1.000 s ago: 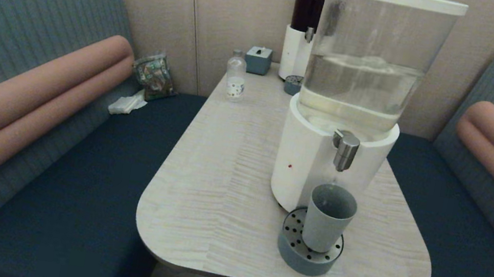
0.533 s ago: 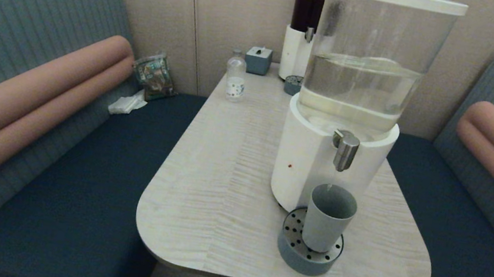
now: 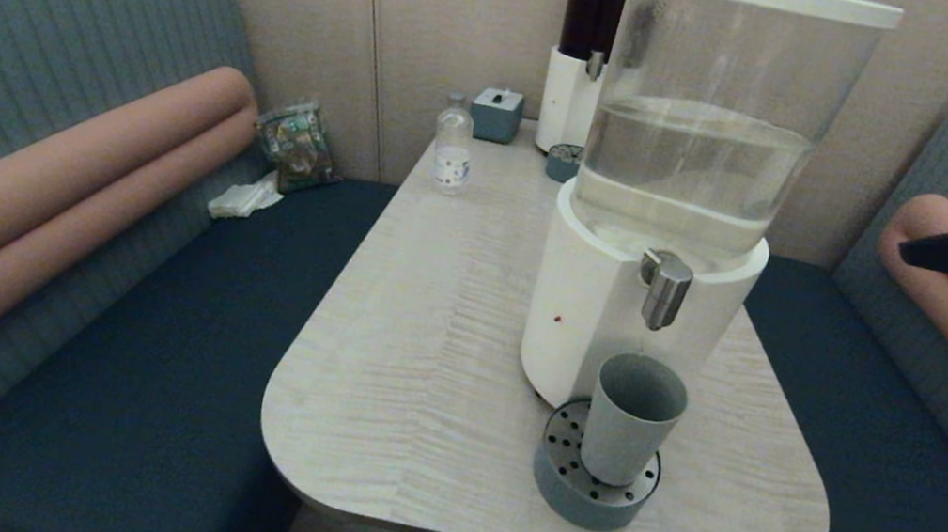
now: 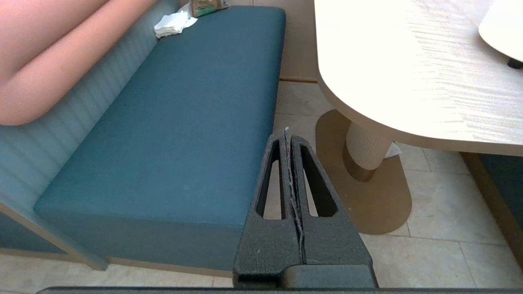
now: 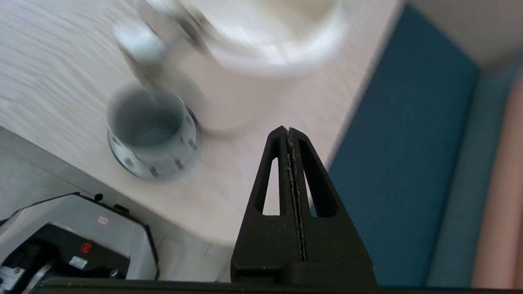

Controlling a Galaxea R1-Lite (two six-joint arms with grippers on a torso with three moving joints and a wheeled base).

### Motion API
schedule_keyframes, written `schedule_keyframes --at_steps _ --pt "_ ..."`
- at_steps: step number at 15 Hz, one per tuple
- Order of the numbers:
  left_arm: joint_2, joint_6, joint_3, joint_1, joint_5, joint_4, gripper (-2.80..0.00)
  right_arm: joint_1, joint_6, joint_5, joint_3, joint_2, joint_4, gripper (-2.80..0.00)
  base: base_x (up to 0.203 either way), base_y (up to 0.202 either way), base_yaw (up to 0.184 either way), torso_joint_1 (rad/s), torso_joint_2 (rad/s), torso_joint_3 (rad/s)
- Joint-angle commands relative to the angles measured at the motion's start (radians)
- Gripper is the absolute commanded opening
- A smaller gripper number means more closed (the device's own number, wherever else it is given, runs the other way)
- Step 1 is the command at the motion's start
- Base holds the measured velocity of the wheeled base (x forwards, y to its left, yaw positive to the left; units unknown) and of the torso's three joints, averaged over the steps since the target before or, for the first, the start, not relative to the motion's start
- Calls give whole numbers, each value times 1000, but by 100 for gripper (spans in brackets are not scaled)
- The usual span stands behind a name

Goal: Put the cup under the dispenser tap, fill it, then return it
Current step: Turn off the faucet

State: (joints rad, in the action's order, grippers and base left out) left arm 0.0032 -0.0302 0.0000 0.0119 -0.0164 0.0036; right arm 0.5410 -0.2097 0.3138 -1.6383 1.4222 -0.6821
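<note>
Your right pincer [image 5: 289, 130]: fingers pressed together, grasping nothing, raised in the air off the table's [image 3: 419, 372] right side, well apart from the cup [image 3: 630, 416]. Your left pincer [image 4: 288, 132]: clenched, empty, low beside the bench seat [image 4: 171, 122]. Cup: upright on the drip tray [image 3: 567, 490], directly beneath the dispenser tap [image 3: 666, 291].

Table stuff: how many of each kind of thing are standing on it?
Drink dispensers: 2 (big clear one, dark one)
Drip trays: 2 (near, far)
Cups: 1
Bottles: 1
Small blue boxes: 1
Total: 7
</note>
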Motion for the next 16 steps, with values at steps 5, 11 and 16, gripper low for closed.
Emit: schedule_keyframes --at_steps 5,11,16 --pt "1 0 0 0 0 -1 -280 104 33 -154 -132 162 26 -280 0 0 0 0 0 0" --pt "1 0 2 0 0 1 -280 119 69 -242 -169 249 34 -280 0 0 0 0 0 0" --pt "1 0 0 0 0 1 -280 125 70 -242 -203 325 46 -280 0 0 0 0 0 0"
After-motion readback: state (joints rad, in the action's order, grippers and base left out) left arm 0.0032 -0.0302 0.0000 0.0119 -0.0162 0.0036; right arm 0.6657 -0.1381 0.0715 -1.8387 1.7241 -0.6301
